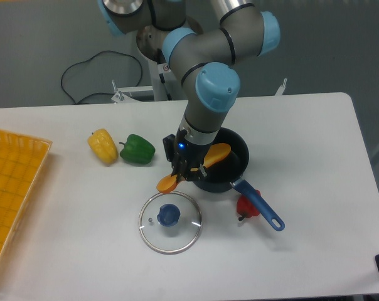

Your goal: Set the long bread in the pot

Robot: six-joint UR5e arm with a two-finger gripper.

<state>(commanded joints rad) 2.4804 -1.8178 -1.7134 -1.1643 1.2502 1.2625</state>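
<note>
Gripper [188, 170] closed on the middle of the long bread [216, 152], held tilted. Bread's right end sits over the pot [236, 152]; its left end sticks out past the pot's left rim, above the table [315, 144]. Glass lid [170, 222] lies near-left of the pot.
</note>
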